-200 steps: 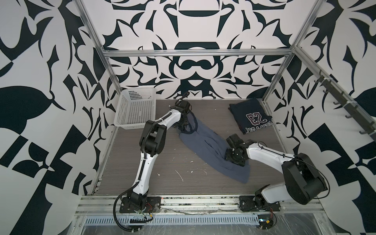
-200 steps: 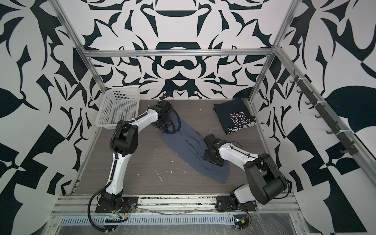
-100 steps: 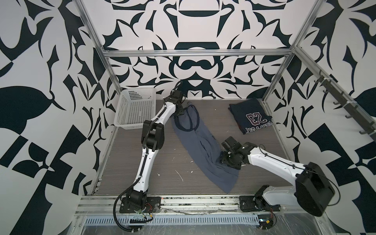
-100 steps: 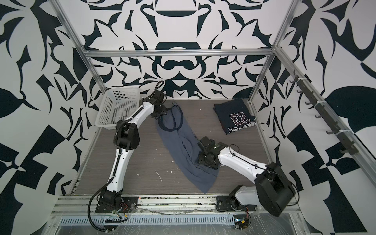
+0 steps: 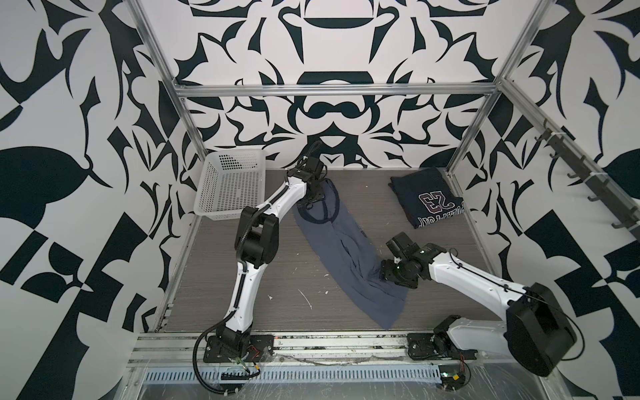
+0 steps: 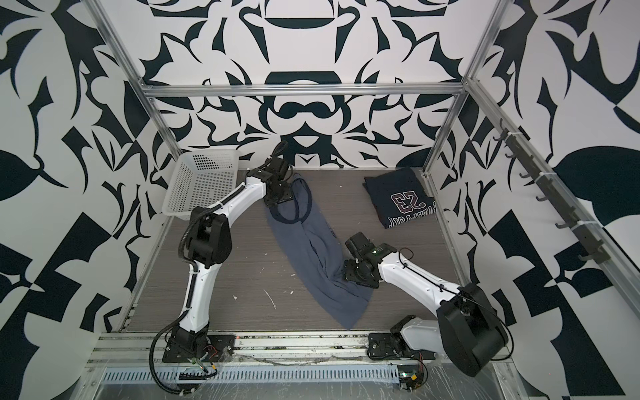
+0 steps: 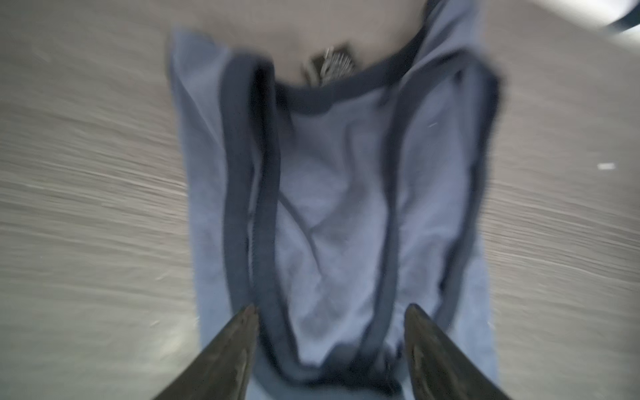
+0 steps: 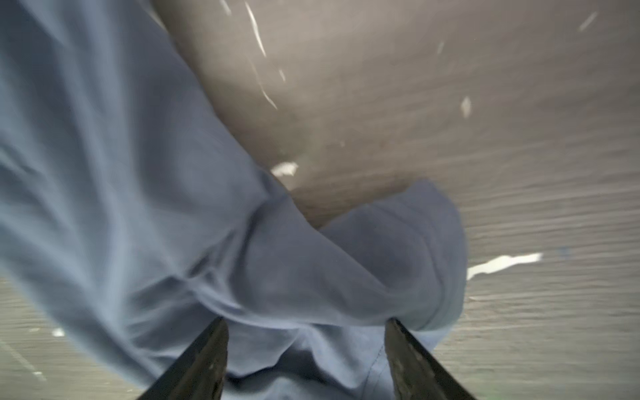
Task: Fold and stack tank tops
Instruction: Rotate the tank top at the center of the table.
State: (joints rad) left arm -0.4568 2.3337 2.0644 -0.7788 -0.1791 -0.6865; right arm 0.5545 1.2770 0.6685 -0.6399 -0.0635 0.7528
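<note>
The slate grey-blue tank top (image 5: 346, 256) (image 6: 318, 256) lies drawn out in a long diagonal strip from the back middle of the table to its front. My left gripper (image 5: 314, 196) (image 6: 278, 194) hangs over its strap end. In the left wrist view this gripper (image 7: 330, 311) is open, with the dark-trimmed straps (image 7: 249, 194) lying between the fingers. My right gripper (image 5: 383, 274) (image 6: 346, 272) sits at the lower hem side. It is also open (image 8: 306, 323), straddling a rumpled fold (image 8: 346, 263). The dark navy "23" tank top (image 5: 427, 199) (image 6: 401, 201) lies folded at the back right.
A white perforated basket (image 5: 230, 183) (image 6: 202, 180) stands at the back left corner, close beside my left forearm. Metal frame posts and patterned walls close in the wooden table (image 5: 242, 294) on three sides. White scuff marks dot the table's front.
The grey-blue top has been drawn out longer, its lower end now nearer the table's front. My left gripper swung toward the back wall and returned over the straps. My right gripper shifted slightly forward.
</note>
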